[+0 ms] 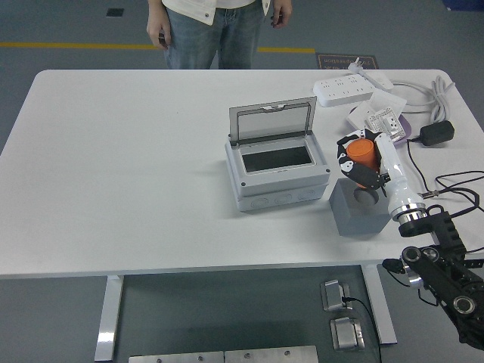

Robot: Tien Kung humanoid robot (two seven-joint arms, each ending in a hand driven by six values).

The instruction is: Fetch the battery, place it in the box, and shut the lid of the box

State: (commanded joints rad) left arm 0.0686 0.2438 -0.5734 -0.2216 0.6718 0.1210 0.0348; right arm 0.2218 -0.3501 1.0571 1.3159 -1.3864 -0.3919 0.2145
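Note:
An orange cylindrical battery is held in my right hand, lifted just above the grey block with a round hole in its top. The grey box stands left of it in the middle of the table, its clear lid upright at the back and its dark inside showing. The hand is right of the box, close to its right wall. My left arm is out of sight.
A white power strip, white cable, a purple tray with a white part and a black adapter lie at the back right. A person stands beyond the far edge, hands at their sides.

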